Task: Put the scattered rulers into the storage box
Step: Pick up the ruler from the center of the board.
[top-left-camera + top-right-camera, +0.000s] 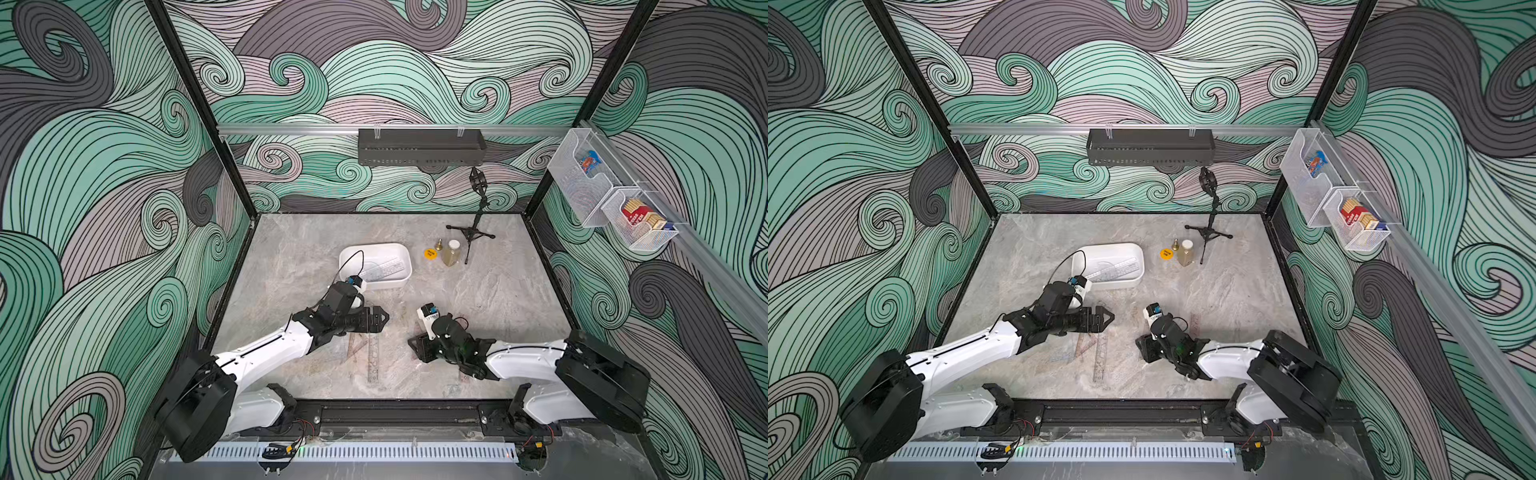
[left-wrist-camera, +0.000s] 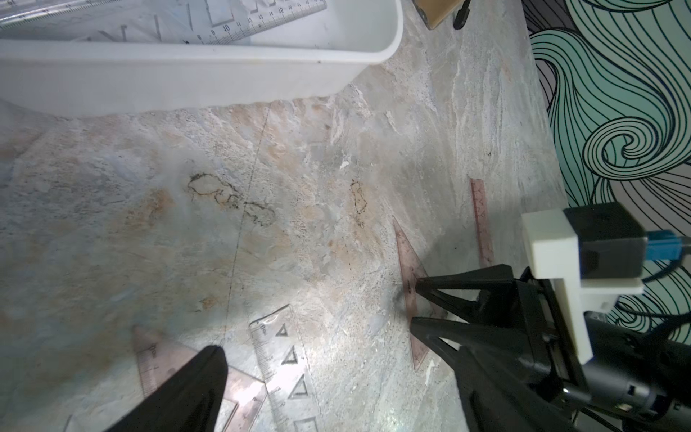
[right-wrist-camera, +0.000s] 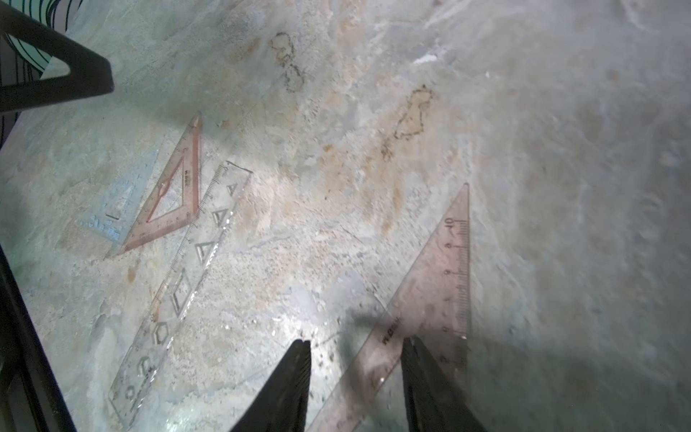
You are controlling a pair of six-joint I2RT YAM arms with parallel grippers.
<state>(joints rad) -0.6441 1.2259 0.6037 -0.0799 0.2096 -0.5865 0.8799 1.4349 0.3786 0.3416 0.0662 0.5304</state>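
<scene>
Closest to me, well short of the storage box [image 1: 388,282], a clear stencil ruler [image 1: 373,359] lies flat on the marble table [image 1: 519,299], pointing roughly at the box's near wall. Just beside it, on the left arm's side, a pinkish open-centred triangle [image 3: 168,202] touches the ruler's edge. A faint bluish triangle [image 3: 112,213] lies partly under it.

On that same near side of the box, but off toward its right end, the right gripper [image 3: 355,344] is down at the table. Its jaws stand part open and grasp nothing. One fingertip [image 3: 417,370] sits over another open-centred pinkish triangle [image 3: 437,295] that lies flat, and the other fingertip [image 3: 295,370] is over bare table beside that triangle's slanted edge. A pinkish straight ruler [image 2: 482,220] lies flat a little past this gripper, further out from the box's right end.

Just short of the box's near wall, the left gripper [image 1: 380,319] hovers, spread wide and empty. It is above the ends of the clear ruler and the open triangle that point at the box.

Inside the box a clear straight ruler [image 1: 384,266] lies slantwise on other see-through pieces that I can't sort apart.

Off the box's right end stand a yellow disc [image 1: 430,254] and a capped bottle [image 1: 451,253] of pale liquid, then a black tripod stand [image 1: 471,235]. Behind the box, on the back wall, hangs a dark perforated tray [image 1: 422,149]. White wire baskets [image 1: 598,195] hang on the right-hand wall.
</scene>
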